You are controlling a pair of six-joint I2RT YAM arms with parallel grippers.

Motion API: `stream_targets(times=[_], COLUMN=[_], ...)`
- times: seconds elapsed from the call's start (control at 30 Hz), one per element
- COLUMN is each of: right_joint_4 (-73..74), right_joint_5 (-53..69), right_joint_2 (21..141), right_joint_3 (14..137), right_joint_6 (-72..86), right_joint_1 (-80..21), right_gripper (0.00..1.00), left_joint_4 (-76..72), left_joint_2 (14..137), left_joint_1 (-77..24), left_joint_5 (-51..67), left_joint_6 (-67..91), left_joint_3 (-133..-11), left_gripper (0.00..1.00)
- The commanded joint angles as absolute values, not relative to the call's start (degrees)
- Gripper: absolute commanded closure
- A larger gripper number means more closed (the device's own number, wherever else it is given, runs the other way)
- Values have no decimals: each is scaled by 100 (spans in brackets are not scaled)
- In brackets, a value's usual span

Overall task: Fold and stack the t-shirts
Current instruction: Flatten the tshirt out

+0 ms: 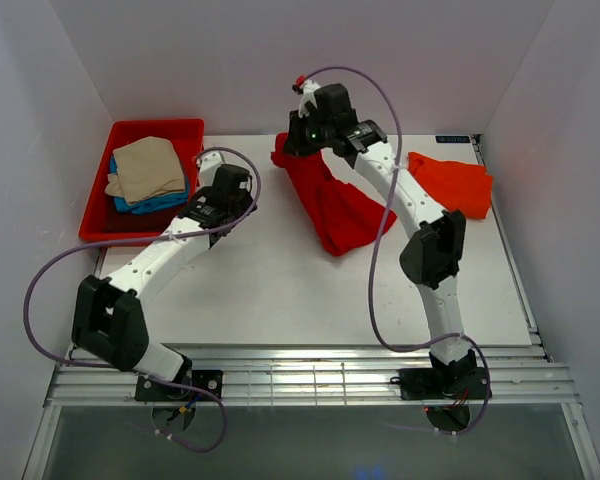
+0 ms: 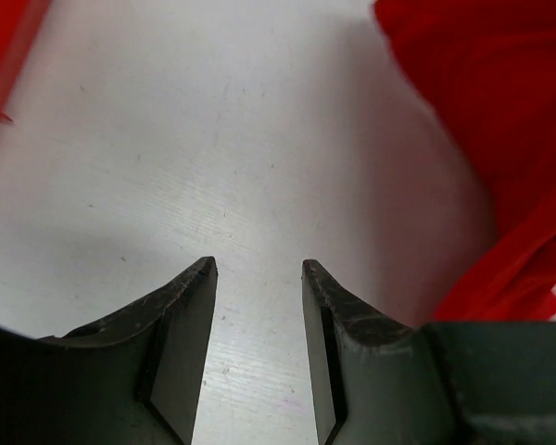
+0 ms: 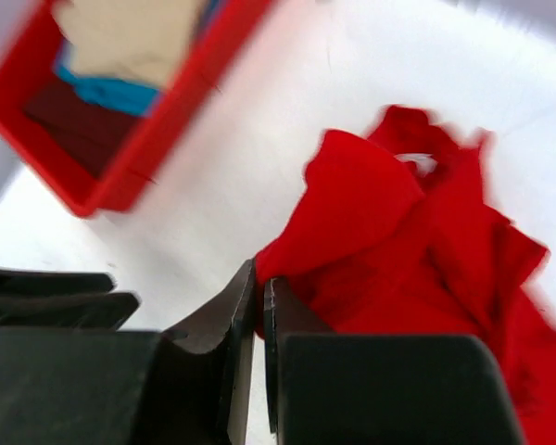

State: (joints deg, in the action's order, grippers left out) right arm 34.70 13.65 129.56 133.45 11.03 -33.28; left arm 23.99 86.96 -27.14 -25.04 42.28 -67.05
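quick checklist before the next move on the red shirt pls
1. Right pincer grips the red shirt: ok, shut on an edge.
2. Left pincer free to help: ok, open over bare table, holding nothing.
3. Red shirt spread flat for folding: not ok, bunched and creased.
4. Orange shirt apart from the red one: cannot tell, the right arm hides the gap.
5. Tray stack tidy: ok, beige shirt folded on top.
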Motion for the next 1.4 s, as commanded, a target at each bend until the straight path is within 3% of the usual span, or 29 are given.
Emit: stream_targets(times=[0.0, 0.27, 0.47, 0.63, 0.77, 1.13, 1.37], right_joint_4=[2534, 2092, 2645, 2453, 2137, 2206, 2241], right_joint_5=[1320, 406, -817, -290, -176, -61, 106], right_joint_2=[11484, 9898, 9167, 8895, 8859, 9237, 9141], right_joint_3=[13625, 12439, 10154, 7662, 6691, 7005, 6952], right_joint_6=[1520, 1354, 1282, 1923, 2161, 2189, 2180], right_joint_1=[-3393, -3287, -3296, -3357, -3463, -3551, -3559], right_gripper=[92, 92, 92, 92, 92, 92, 92], left_joint_4=[2426, 2549, 2566, 2374, 2084, 1881, 1696], left_joint_2=[7745, 6540, 6512, 6978, 7426, 8393, 9096], left_joint_1=[-2567, -2180, -2145, -2145, -2389, -3848, -3973], left_joint_5=[-3093, -3550, -3358, -1655, -607, -720, -1098], left_joint_6=[4465, 4333, 4263, 4157, 4158, 3806, 3744], left_joint_3=[-6697, -6925, -7014, -6550, -5881, -5643, -5502], left_gripper=[48, 48, 48, 50, 56, 53, 53])
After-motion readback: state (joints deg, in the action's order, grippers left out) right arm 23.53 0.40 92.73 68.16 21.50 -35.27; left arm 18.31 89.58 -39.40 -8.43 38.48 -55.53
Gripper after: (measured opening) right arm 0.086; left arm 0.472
